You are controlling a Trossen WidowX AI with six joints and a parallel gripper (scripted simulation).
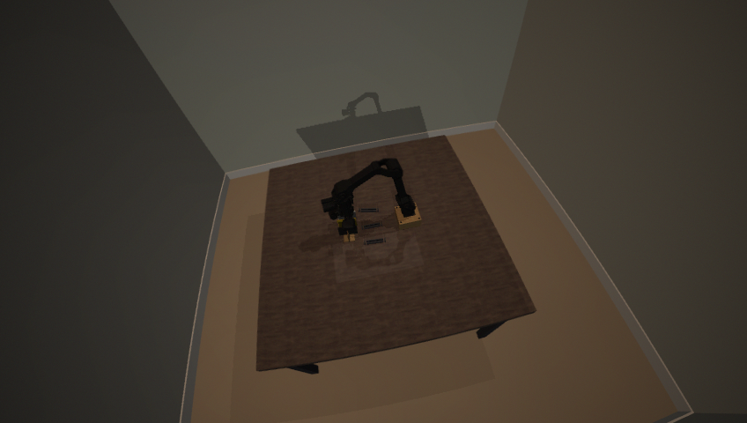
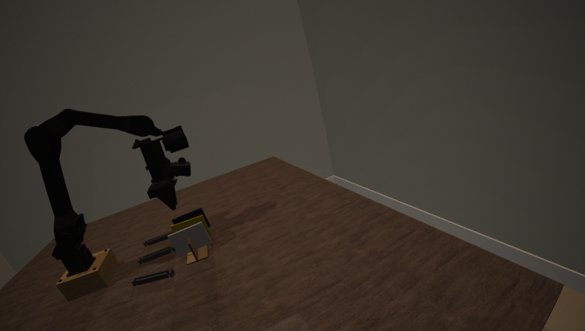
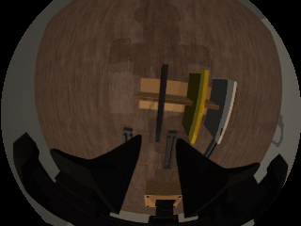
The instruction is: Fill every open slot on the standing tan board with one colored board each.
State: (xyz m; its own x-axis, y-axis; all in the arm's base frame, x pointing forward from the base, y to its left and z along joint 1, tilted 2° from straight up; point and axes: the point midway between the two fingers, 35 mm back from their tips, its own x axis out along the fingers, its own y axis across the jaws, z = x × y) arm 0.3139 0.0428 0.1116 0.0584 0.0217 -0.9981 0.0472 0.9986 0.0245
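The jaws of the gripper are spread partway with nothing between them, and visible space separates them from the boards below. The brown table reaches well beyond the work on all sides. The arm's tan base block sits at six o'clock in the wrist view.

At twelve o'clock there, the standing tan board is crossed by three upright, thin, flat boards. The black board shows nearly edge-on; at two o'clock come the yellow board, then the pale-edged grey board. Gaps separate their tops. Whether each is fully down cannot be told.

Three slim dark holders hold no board: one at seven o'clock, one near six o'clock, one at four o'clock.
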